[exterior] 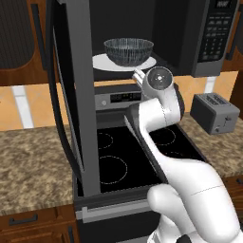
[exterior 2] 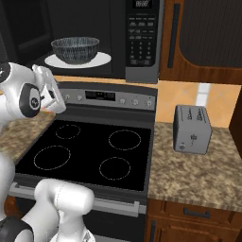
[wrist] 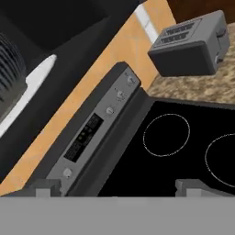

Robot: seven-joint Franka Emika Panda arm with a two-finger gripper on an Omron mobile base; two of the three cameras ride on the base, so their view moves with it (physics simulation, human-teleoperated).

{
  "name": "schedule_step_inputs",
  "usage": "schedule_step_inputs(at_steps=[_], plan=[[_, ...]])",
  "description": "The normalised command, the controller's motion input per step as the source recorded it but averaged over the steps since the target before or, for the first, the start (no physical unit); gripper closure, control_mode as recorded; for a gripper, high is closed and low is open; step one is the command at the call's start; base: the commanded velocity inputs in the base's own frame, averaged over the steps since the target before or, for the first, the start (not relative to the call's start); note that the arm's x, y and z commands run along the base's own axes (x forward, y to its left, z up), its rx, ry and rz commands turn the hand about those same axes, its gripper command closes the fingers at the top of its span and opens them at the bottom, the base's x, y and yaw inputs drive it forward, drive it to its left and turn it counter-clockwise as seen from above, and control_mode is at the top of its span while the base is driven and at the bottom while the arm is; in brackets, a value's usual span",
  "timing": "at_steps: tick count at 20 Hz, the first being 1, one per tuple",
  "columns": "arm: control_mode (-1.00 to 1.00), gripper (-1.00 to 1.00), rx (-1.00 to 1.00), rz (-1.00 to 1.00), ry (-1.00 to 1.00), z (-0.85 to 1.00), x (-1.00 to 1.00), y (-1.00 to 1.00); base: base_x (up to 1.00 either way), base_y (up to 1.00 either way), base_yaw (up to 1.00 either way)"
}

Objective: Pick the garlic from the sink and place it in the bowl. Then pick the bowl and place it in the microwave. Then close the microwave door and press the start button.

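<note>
Sitting on the white turntable inside the microwave (exterior 2: 142,42), the bowl (exterior: 128,51) is delivered, up beyond the empty, parted jaws of the gripper (wrist: 119,186) (garlic unseen from here). Left: swing the microwave door (exterior: 71,95) shut, then press start.

A glossy white arm (exterior: 190,185) of rounded, bulbous segments, with dark grey joint seams and a round silver-grey cap at its wrist.
</note>
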Motion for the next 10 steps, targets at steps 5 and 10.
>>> schedule_step_inputs(at_steps=[5,10], plan=[[-1.0,-1.0,-0.29,-0.13,-0.05,-0.44,-0.26,0.3,0.0,0.0,0.0],[-1.0,-1.0,-0.29,-0.11,-0.08,-0.24,-0.18,0.48,0.0,0.0,0.0]])
